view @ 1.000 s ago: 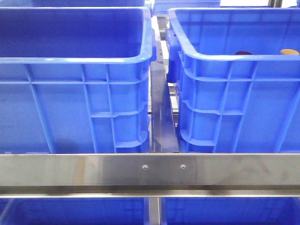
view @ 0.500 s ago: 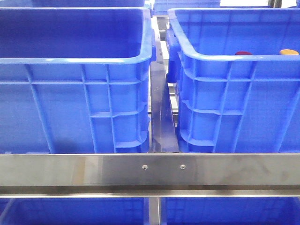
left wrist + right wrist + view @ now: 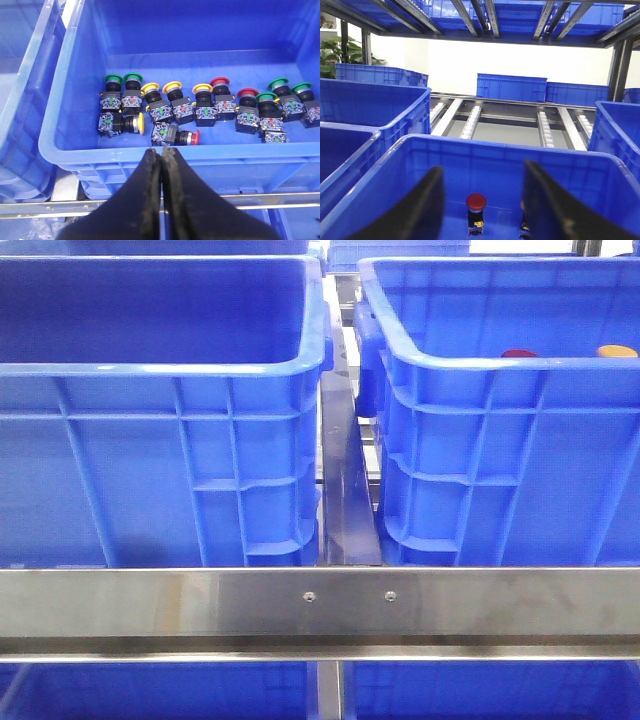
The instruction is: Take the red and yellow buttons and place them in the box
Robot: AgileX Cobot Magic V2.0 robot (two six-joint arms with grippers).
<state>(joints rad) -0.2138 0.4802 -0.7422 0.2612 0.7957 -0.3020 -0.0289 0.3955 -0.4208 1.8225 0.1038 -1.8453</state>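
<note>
Front view: 2 crates; red cap (image 3: 518,353) and yellow cap (image 3: 617,351) show inside the right crate (image 3: 480,440).
Left fingers (image 3: 161,165): closed, empty.
Right fingers (image 3: 482,200): open, astride a red button (image 3: 476,202).

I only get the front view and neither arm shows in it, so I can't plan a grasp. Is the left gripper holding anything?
Observer: No. In the left wrist view the left gripper is shut, with nothing between its fingers.
Operator: What does it face?
Observer: A blue crate holding push buttons with green, yellow and red caps. Most stand upright and two lie on their sides.
Operator: And the right gripper?
Observer: The right gripper is open. An upright red-capped button shows between its fingers, down in another blue crate.
</note>
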